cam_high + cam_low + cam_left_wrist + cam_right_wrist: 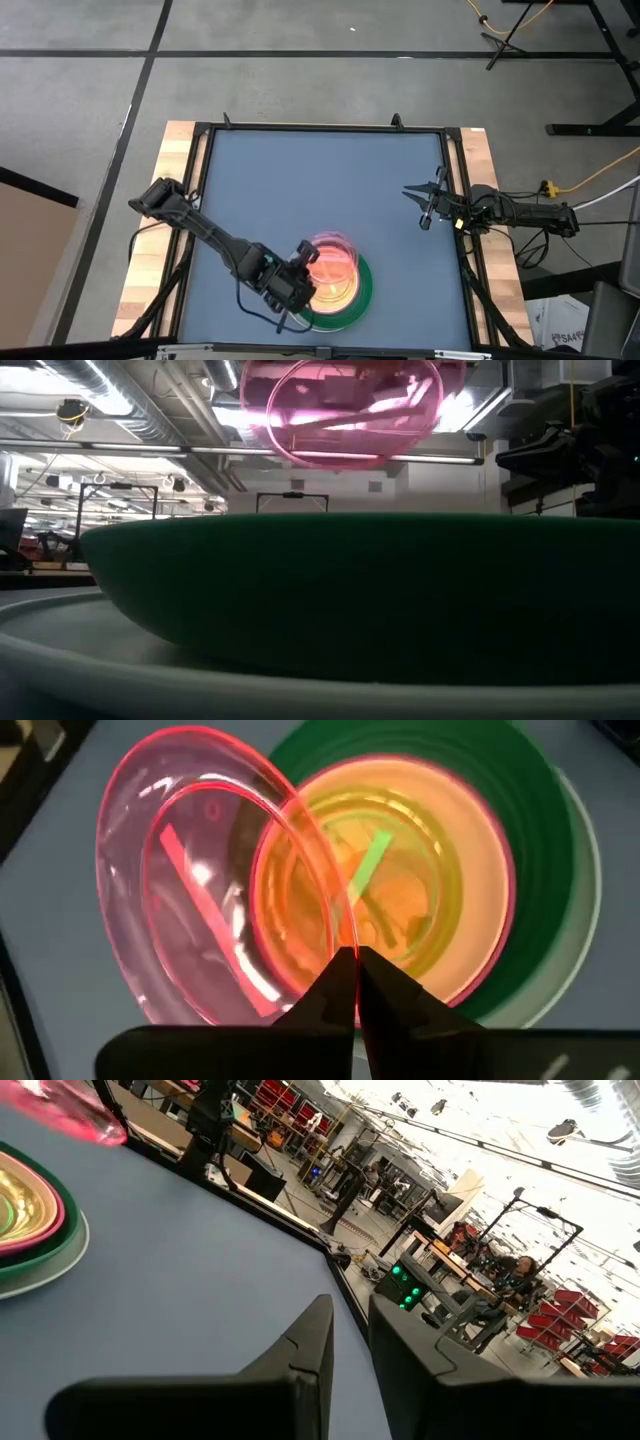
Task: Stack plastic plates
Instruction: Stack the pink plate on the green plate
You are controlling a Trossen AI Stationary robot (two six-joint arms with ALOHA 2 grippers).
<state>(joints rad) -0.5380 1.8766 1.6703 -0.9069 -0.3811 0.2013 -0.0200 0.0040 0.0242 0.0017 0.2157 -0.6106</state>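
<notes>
A stack of plates point(345, 290) sits near the table's near edge: white at the bottom point(583, 870), dark green point(520, 810), pink point(500, 890), then cream and small green and orange ones point(400, 910) nested inside. My left gripper point(355, 965) is shut on the translucent magenta plate point(330, 250), held above the stack; in the low view the magenta plate point(340, 410) floats over the dark green plate point(360, 600). My right gripper point(425, 205) waits open near the table's right edge. My left gripper pinches the magenta plate's rim point(335, 935) between its two fingers, on the plate's near side. The plate is lifted clear and tilted, held over the far part of the stack.
The blue table mat point(300, 180) lies bare toward the far edge and the left. A black frame point(320, 127) borders the mat. The right arm point(510, 212) reaches in from the right edge.
</notes>
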